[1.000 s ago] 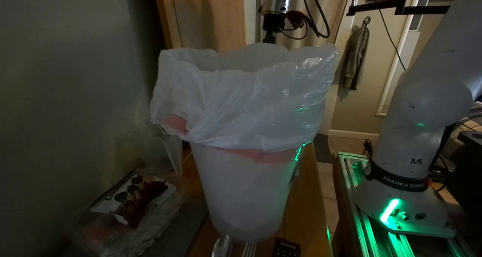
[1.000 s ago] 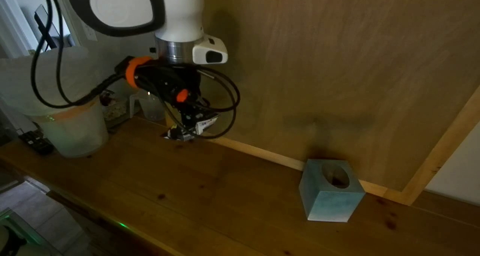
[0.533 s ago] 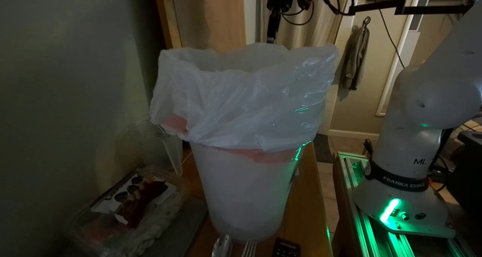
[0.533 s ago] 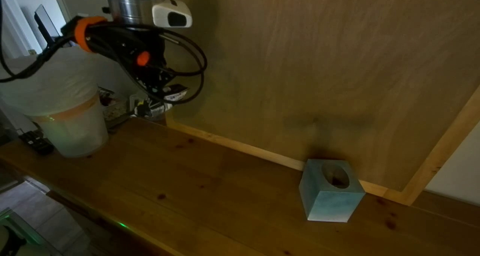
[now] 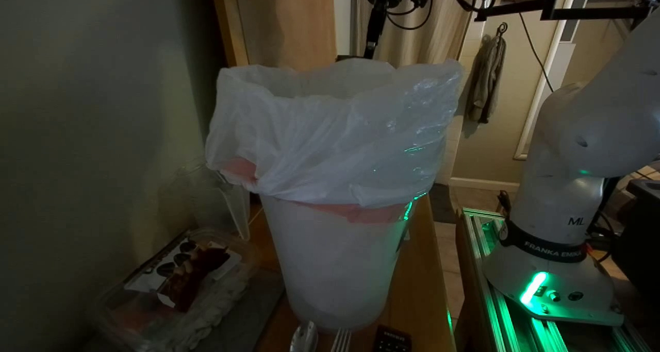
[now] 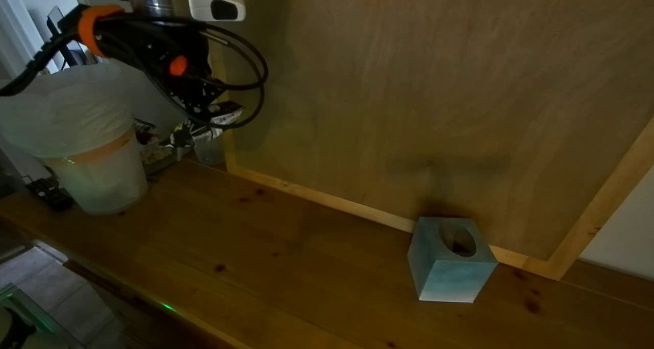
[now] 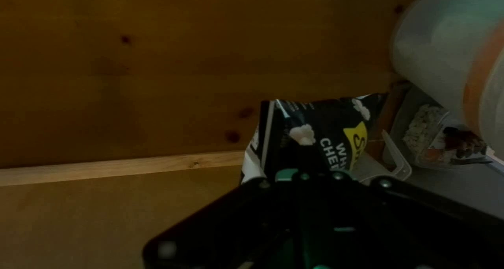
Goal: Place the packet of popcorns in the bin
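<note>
1 packet of popcorns, pinched in the tool. Hangs above the tabletop, near the bin but outside it. Well apart, in an exterior view, 1 blue-grey box, pierced on top.

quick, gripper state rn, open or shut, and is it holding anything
Gripper: closed, holding the black popcorn packet.
</note>
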